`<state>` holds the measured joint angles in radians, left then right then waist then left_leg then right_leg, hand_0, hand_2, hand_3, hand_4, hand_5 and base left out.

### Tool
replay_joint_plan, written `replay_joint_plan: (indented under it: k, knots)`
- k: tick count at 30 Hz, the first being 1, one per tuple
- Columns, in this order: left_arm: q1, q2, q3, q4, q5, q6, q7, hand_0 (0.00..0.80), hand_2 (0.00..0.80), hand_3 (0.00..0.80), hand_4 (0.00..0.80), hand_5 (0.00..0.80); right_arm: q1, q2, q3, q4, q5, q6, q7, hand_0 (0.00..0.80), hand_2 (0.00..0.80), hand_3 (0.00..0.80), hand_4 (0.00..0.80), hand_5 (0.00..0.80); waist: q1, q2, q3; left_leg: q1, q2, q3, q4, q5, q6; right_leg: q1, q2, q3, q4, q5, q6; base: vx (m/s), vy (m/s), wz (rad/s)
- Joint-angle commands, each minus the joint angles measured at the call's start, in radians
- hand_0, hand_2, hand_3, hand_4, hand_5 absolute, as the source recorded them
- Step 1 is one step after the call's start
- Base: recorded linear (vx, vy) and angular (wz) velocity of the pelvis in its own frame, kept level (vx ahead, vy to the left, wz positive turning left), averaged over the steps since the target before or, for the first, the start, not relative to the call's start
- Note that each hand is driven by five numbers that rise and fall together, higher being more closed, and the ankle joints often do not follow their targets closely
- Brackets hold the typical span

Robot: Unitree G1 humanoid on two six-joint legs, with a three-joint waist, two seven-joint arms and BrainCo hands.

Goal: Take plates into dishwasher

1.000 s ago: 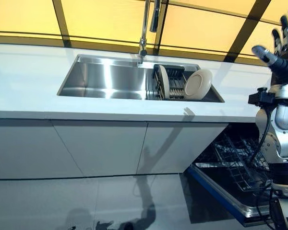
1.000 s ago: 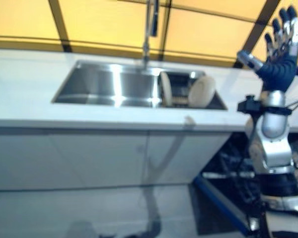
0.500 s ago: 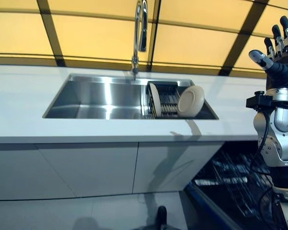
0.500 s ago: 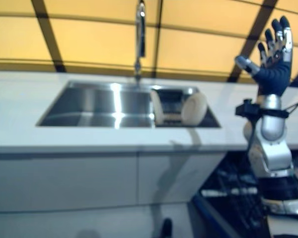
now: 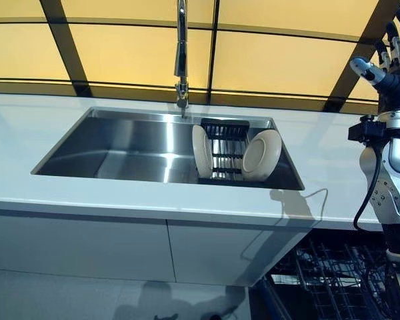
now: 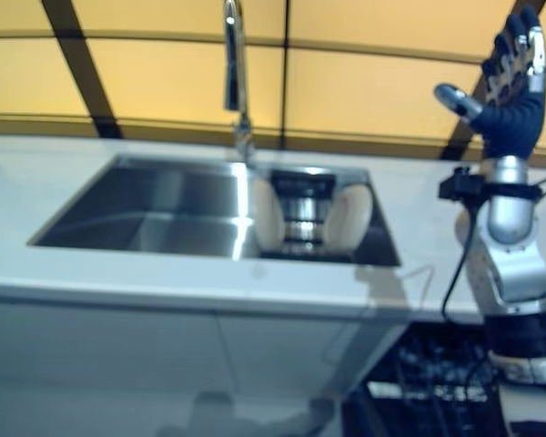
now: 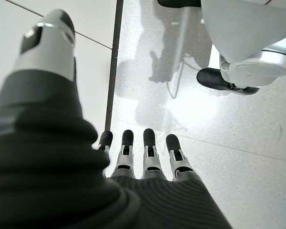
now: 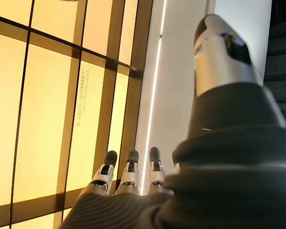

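Down in the right end of the stainless steel sink [image 5: 120,150], a dark slotted dish rack [image 5: 223,150] holds two round cream plates: the left plate [image 5: 201,151] stands on edge, nearly side-on to the camera, and the right plate [image 5: 261,155] leans with its shallow face turned toward the front, its rim against the rack. Both look plain and glossy, with no pattern or print to be made out on them. A tall chrome tap [image 5: 181,53] rises behind the sink from the white counter [image 5: 40,123], in front of amber wall panels [image 5: 280,57] split by dark bars. Faint small lettering runs along one panel in the right wrist view, too small to read.

Well to the right of the plates, the right hand [image 6: 512,86] is raised above the counter, fingers straight and spread, thumb out to the side, holding nothing. The left hand [image 7: 143,157] shows only in its own wrist view, pointing at the pale speckled floor [image 7: 257,157], fingers straight, side by side, and empty.

Below the counter at the right, the dark wire dishwasher rack [image 5: 333,280] stands pulled out.
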<state>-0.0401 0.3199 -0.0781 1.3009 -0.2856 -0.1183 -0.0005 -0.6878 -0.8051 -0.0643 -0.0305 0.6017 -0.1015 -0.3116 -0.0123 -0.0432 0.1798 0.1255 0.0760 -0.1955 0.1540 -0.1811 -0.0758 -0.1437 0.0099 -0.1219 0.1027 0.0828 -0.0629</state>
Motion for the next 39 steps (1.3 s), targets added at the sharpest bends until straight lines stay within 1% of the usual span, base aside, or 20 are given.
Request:
replay_joint_plan:
  k: [1,2,3,4,5,6,8,10,11,12,13,15,16,17,18,22,24,29,34,39]
  knots:
    - [0.032,0.064,0.018,0.006,0.036,-0.021,0.01,0.0,0.0,0.0,0.0,0.0,-0.046,-0.025,0.038,-0.02,0.033,0.04,0.03,0.0,0.0,0.0,0.0,0.0,0.004,-0.04,-0.057,-0.007,-0.033,0.014,0.099,0.183,-0.001,0.014,-0.1,0.064,-0.025,0.011,0.111,0.049,-0.098,0.13]
    - [0.032,0.063,0.017,0.008,0.035,-0.023,0.013,0.0,0.0,0.0,0.0,0.0,-0.044,-0.023,0.04,-0.018,0.032,0.044,0.035,0.0,0.0,0.0,0.0,0.0,0.005,-0.04,-0.057,-0.015,-0.034,0.015,0.11,0.194,-0.002,0.019,-0.099,0.063,-0.027,0.009,0.108,0.053,-0.116,0.21]
    - [0.036,0.059,0.021,0.015,0.046,-0.034,0.013,0.0,0.0,0.0,0.0,0.0,-0.045,-0.023,0.047,-0.004,0.022,0.052,0.04,0.0,0.0,0.0,0.0,0.0,0.013,-0.046,-0.048,-0.059,-0.055,0.027,0.196,0.227,-0.008,0.044,-0.098,0.059,-0.035,-0.001,0.094,0.043,-0.11,0.21]
    - [0.036,0.057,0.024,0.015,0.049,-0.037,0.012,0.0,0.0,0.0,0.0,0.0,-0.043,-0.024,0.051,0.002,0.013,0.065,0.045,0.0,0.0,0.0,0.0,0.0,0.018,-0.052,-0.04,-0.103,-0.071,0.037,0.259,0.239,-0.01,0.065,-0.102,0.056,-0.042,-0.004,0.087,0.069,-0.103,0.28]
    - [0.035,0.056,0.024,0.011,0.046,-0.034,0.011,0.0,0.0,0.0,0.0,0.0,-0.04,-0.026,0.053,0.004,0.013,0.076,0.05,0.0,0.0,0.0,0.0,0.0,0.023,-0.045,-0.031,-0.127,-0.062,0.053,0.29,0.231,-0.011,0.087,-0.095,0.05,-0.046,-0.015,0.082,0.063,-0.049,0.28]
    - [0.026,0.053,0.017,0.003,0.048,-0.018,0.007,0.0,0.0,0.0,0.0,0.0,-0.04,-0.032,0.055,0.004,0.007,0.093,0.05,0.0,0.0,0.0,0.0,0.0,0.023,-0.044,-0.017,-0.159,-0.045,0.09,0.284,0.233,-0.013,0.112,-0.099,0.039,-0.051,-0.021,0.082,0.069,0.002,0.19]
    - [0.02,0.049,0.011,0.005,0.051,-0.013,0.005,0.0,0.0,0.0,0.0,0.0,-0.041,-0.03,0.052,0.008,-0.009,0.11,0.056,0.0,0.0,0.0,0.0,0.0,0.022,-0.04,-0.01,-0.158,-0.03,0.113,0.234,0.228,-0.015,0.13,-0.098,0.033,-0.055,-0.029,0.086,0.05,0.043,0.09]
    - [0.017,0.045,-0.007,0.0,0.037,-0.006,0.006,0.0,0.0,0.0,0.0,0.0,-0.046,-0.025,0.068,0.036,-0.001,0.125,0.062,0.0,0.0,0.0,0.0,0.0,0.022,-0.026,0.002,-0.135,-0.003,0.168,0.029,0.225,-0.01,0.157,-0.093,0.023,-0.074,-0.038,0.101,0.091,0.095,0.41]
    - [0.015,0.045,-0.009,-0.005,0.042,0.001,0.005,0.0,0.0,0.0,0.0,0.0,-0.043,-0.027,0.072,0.047,0.004,0.125,0.063,0.0,0.0,0.0,0.0,0.0,0.024,-0.025,0.004,-0.137,0.0,0.176,-0.007,0.227,-0.01,0.162,-0.092,0.021,-0.08,-0.039,0.103,0.068,0.08,0.32]
    - [0.013,0.042,-0.015,-0.014,0.045,0.007,0.007,0.0,0.0,0.0,0.0,0.0,-0.038,-0.029,0.075,0.06,0.017,0.124,0.066,0.0,0.0,0.0,0.0,0.0,0.028,-0.024,0.007,-0.141,0.003,0.183,-0.042,0.238,-0.014,0.17,-0.091,0.02,-0.089,-0.039,0.104,0.029,0.062,0.13]
    - [0.013,0.035,-0.024,-0.028,0.05,0.015,0.013,0.0,0.0,0.0,0.0,0.0,-0.028,-0.03,0.078,0.077,0.035,0.125,0.072,0.0,0.0,0.0,0.0,0.0,0.034,-0.023,0.015,-0.162,0.005,0.19,-0.073,0.263,-0.022,0.184,-0.088,0.02,-0.106,-0.039,0.106,0.022,0.076,0.33]
    - [0.009,0.022,-0.039,-0.035,0.053,0.015,0.019,0.0,0.0,0.0,0.0,0.0,-0.004,-0.022,0.085,0.103,0.041,0.115,0.086,0.0,0.0,0.0,0.0,0.0,0.047,-0.029,0.029,-0.205,-0.004,0.183,-0.095,0.283,-0.027,0.209,-0.089,0.026,-0.137,-0.039,0.107,0.023,0.121,0.4]
    - [0.009,0.019,-0.047,-0.035,0.049,0.013,0.023,0.0,0.0,0.0,0.0,0.0,0.003,-0.019,0.088,0.113,0.045,0.113,0.094,0.0,0.0,0.0,0.0,0.0,0.049,-0.031,0.032,-0.215,-0.009,0.177,-0.087,0.28,-0.025,0.212,-0.091,0.028,-0.141,-0.038,0.108,0.017,0.141,0.17]
    - [0.007,0.017,-0.053,-0.04,0.043,0.016,0.027,0.0,0.0,0.0,0.0,0.0,0.009,-0.02,0.093,0.124,0.055,0.106,0.103,0.0,0.0,0.0,0.0,0.0,0.051,-0.034,0.034,-0.219,-0.017,0.165,-0.088,0.268,-0.018,0.211,-0.094,0.034,-0.146,-0.038,0.111,0.006,0.181,0.03]
    - [0.001,0.021,-0.062,-0.043,0.027,0.019,0.026,0.0,0.0,0.0,0.0,0.0,0.019,-0.02,0.097,0.142,0.08,0.099,0.122,0.0,0.0,0.0,0.0,0.0,0.044,-0.037,0.033,-0.211,-0.023,0.162,-0.096,0.252,-0.008,0.201,-0.097,0.041,-0.148,-0.036,0.114,0.009,0.174,-0.03]
    - [-0.015,0.024,-0.067,-0.046,0.013,0.02,0.029,0.0,0.0,0.0,0.0,0.0,0.072,-0.032,0.066,0.154,0.107,0.081,0.167,0.0,0.0,0.0,0.0,0.0,0.03,-0.043,0.029,-0.197,-0.034,0.171,-0.094,0.232,0.005,0.189,-0.102,0.047,-0.144,-0.028,0.125,0.06,0.13,-0.25]
    - [-0.032,0.035,-0.069,-0.053,0.012,0.027,0.035,0.0,0.0,0.0,0.0,0.0,0.103,-0.032,0.045,0.151,0.127,0.071,0.186,0.0,0.0,0.0,0.0,0.0,0.022,-0.052,0.028,-0.184,-0.04,0.181,-0.106,0.221,0.016,0.173,-0.111,0.052,-0.137,-0.021,0.139,0.063,0.079,-0.32]
    - [-0.047,0.055,-0.071,-0.074,0.01,0.024,0.031,0.0,0.0,0.0,0.0,0.0,0.149,-0.011,0.018,0.141,0.117,0.062,0.203,0.0,0.0,0.0,0.0,0.0,0.012,-0.054,0.034,-0.158,-0.046,0.195,-0.164,0.222,0.036,0.135,-0.12,0.058,-0.12,-0.008,0.161,0.047,0.055,-0.23]
    - [-0.057,0.061,-0.088,-0.085,0.006,0.027,0.025,0.0,0.0,0.0,0.0,0.0,0.14,0.001,0.018,0.163,0.103,0.043,0.181,0.0,0.0,0.0,0.0,0.0,0.013,-0.046,0.035,-0.145,-0.045,0.195,-0.217,0.233,0.044,0.12,-0.115,0.053,-0.126,-0.004,0.165,0.006,0.009,-0.04]
    - [-0.055,0.057,-0.088,-0.082,0.003,0.023,0.008,0.0,0.0,0.0,0.0,0.0,0.095,-0.012,0.031,0.182,0.108,0.025,0.158,0.0,0.0,0.0,0.0,0.0,0.019,-0.049,0.034,-0.162,-0.057,0.211,-0.154,0.198,0.057,0.116,-0.134,0.059,-0.11,-0.007,0.168,0.002,0.086,-0.03]
